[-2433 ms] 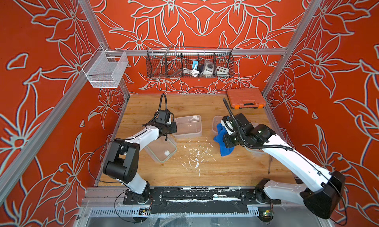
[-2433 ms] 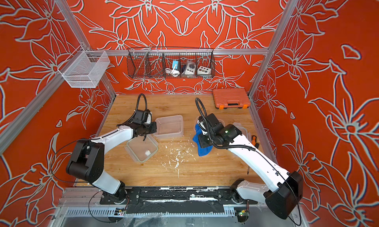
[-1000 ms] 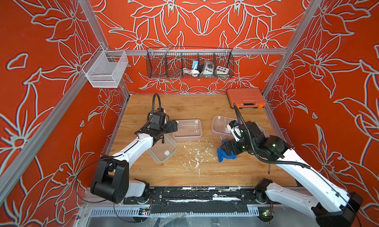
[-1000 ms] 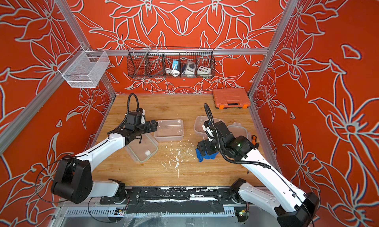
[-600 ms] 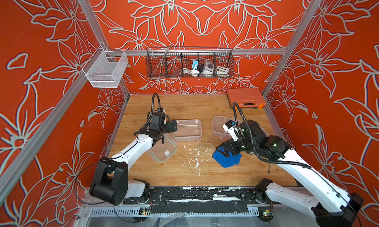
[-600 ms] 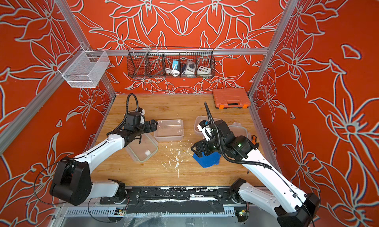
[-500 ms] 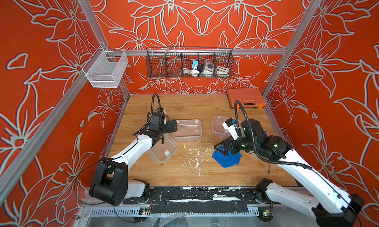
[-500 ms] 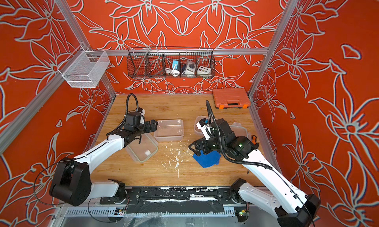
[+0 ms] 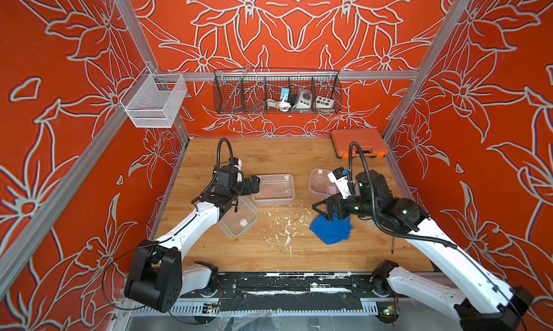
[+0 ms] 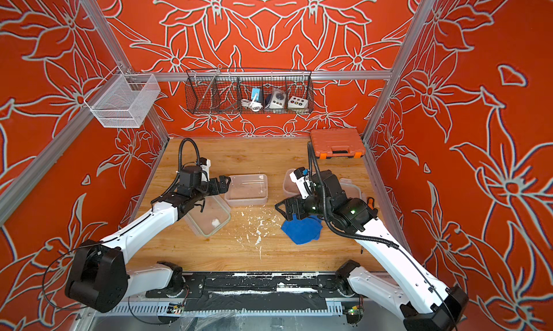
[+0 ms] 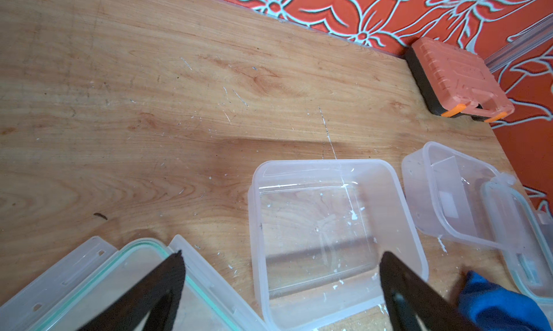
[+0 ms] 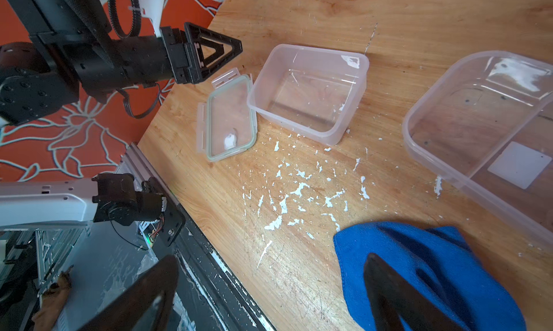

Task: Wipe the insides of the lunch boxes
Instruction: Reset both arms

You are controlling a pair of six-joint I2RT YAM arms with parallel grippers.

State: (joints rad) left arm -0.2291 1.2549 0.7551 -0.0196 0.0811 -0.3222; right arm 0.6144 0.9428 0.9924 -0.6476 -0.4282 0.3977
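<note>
An undivided clear lunch box stands mid-table, flecked white inside. To its right is the divided lunch box with a white sticker. One lid lies left of the undivided box, partly under my left arm. A second lid rests by the divided box. My left gripper hangs open at the undivided box's left end. A blue cloth lies loose on the wood. My right gripper hovers open over the cloth's left edge.
White flecks litter the wood between the boxes and the front rail. An orange tool case sits at the back right corner. A black wire basket and a white mesh basket hang on the walls.
My right gripper carried the bunched cloth away from the divided box toward the front, let it go, and the cloth now lies spread on the table. The left gripper drew back slightly.
</note>
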